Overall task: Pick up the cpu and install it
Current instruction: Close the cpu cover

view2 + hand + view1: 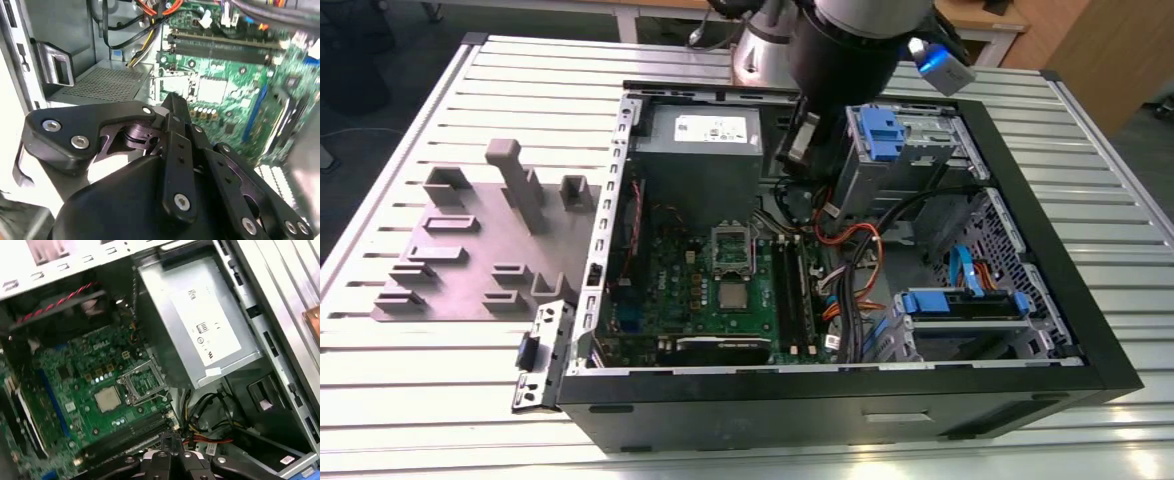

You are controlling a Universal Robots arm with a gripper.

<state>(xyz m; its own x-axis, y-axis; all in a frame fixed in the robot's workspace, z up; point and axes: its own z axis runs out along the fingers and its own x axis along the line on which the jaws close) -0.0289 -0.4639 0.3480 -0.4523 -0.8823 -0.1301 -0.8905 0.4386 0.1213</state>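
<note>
The cpu [734,296] is a small silvery square lying flat on the green motherboard [670,300] inside the open computer case. In both wrist views it lies just beyond the raised silver socket bracket [142,382]: cpu [107,399], cpu [212,90]. My arm [847,50] comes down over the case's far side, near the grey power supply [700,150]. My gripper [172,102] hangs above the board, well short of the cpu, with its black fingers together and nothing between them. Its tips show as gripper [172,455].
The black case wall [854,400] rings the board. Blue drive cages [894,135] and orange and black cables [847,240] crowd the exterior view's right. Memory slots [787,290] run beside the cpu. A grey fixture block [467,250] stands on the slatted table at the exterior view's left.
</note>
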